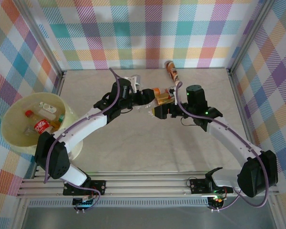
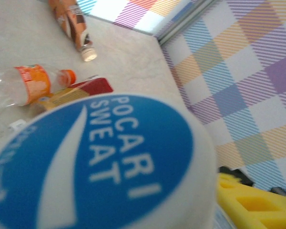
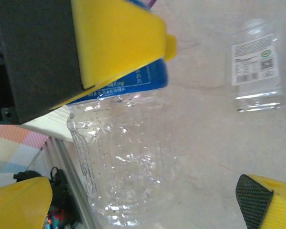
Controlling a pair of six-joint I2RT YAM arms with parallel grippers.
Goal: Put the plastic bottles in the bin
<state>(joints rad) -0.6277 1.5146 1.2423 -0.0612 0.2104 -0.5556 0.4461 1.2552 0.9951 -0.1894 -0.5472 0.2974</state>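
A clear plastic bottle (image 3: 124, 167) with a blue label hangs in mid-table between both arms; its blue-and-white "Pocari Sweat" cap (image 2: 100, 162) sits right in front of the left wrist camera. My left gripper (image 1: 144, 98) is shut on it, one yellow finger (image 3: 119, 38) pressing on the label. My right gripper (image 3: 140, 200) stands open around the bottle's lower body, both fingers apart from it. The pale yellow-green bin (image 1: 12, 136) stands at the far left with a red-labelled bottle (image 1: 40, 126) and others inside.
An orange-labelled bottle (image 2: 33, 86) lies on the table just beyond the grippers. A brown bottle (image 1: 171, 70) lies by the back wall. A clear white-labelled bottle (image 3: 257, 67) lies near the left arm. Checked walls enclose the table on three sides.
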